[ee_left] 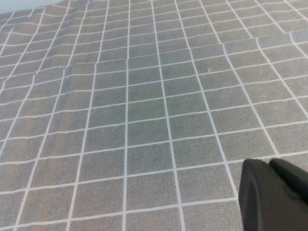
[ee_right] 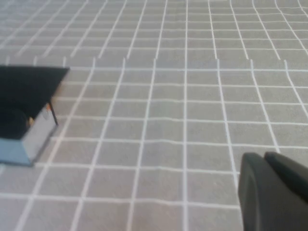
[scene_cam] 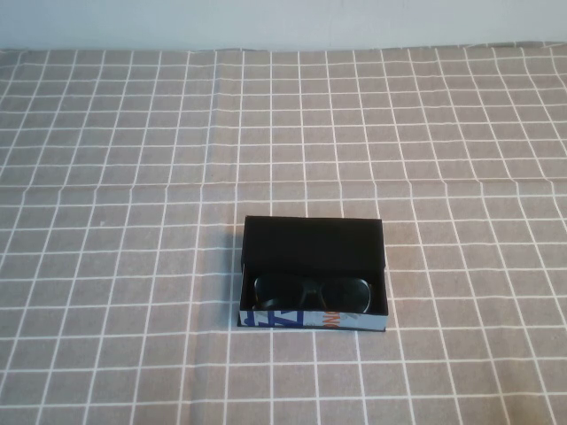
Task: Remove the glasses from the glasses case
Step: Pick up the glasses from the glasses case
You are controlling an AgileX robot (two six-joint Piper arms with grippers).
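Note:
The glasses case (scene_cam: 313, 241) lies open near the middle of the table, black inside, its white front side (scene_cam: 312, 320) printed with blue marks and an orange patch. The black glasses (scene_cam: 312, 292) lie inside it along the front wall. One corner of the case also shows in the right wrist view (ee_right: 29, 113). My left gripper (ee_left: 269, 166) is shut and empty over bare cloth, with no task object in its view. My right gripper (ee_right: 263, 159) is shut and empty, off to the right of the case. Neither arm shows in the high view.
A grey tablecloth with a white grid (scene_cam: 133, 266) covers the whole table. A pale wall (scene_cam: 283, 22) runs along the far edge. A fold line (scene_cam: 443, 182) crosses the cloth behind the case.

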